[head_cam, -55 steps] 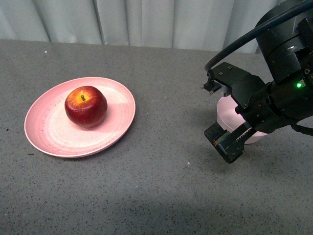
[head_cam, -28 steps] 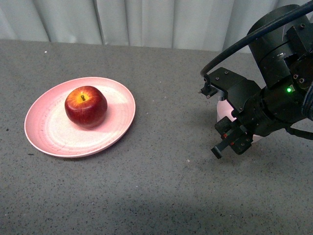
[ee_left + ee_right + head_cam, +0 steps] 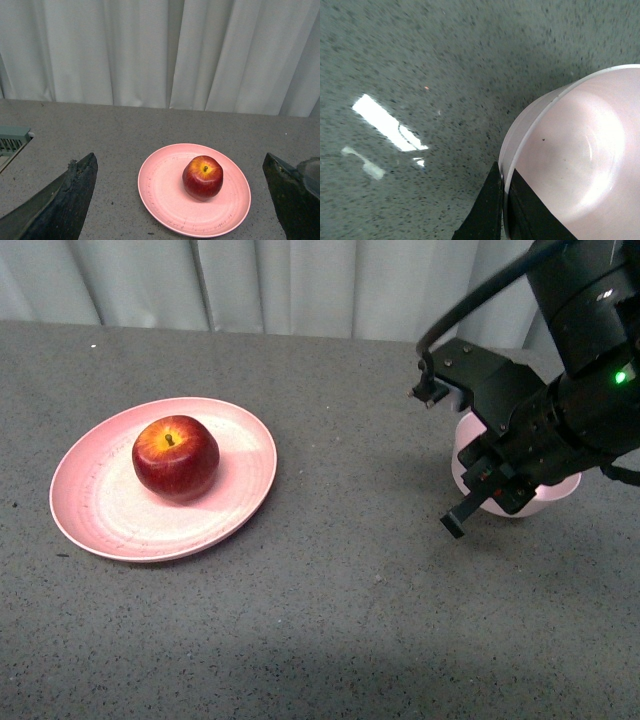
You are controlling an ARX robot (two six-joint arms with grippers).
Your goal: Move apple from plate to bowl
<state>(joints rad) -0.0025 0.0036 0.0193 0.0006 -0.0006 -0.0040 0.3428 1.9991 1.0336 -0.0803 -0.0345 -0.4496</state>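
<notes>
My right gripper was pinched shut on the rim of the bowl, one finger inside the wall and the other outside, with the thin edge between them. I judged this step to be about holding or placing the bowl ready. A grip on one thin edge gave me little purchase, so the squeeze needed to be firm and the bowl kept level and low over the table, with no twisting that might tip it.

My left gripper was spread wide and held nothing. It faced the apple from a distance.

The apple sat stem up on the plate, a little off centre and well apart from the bowl. Nothing else was on the plate, and the bowl's inside was bare, so none of the transfer looked done yet
</notes>
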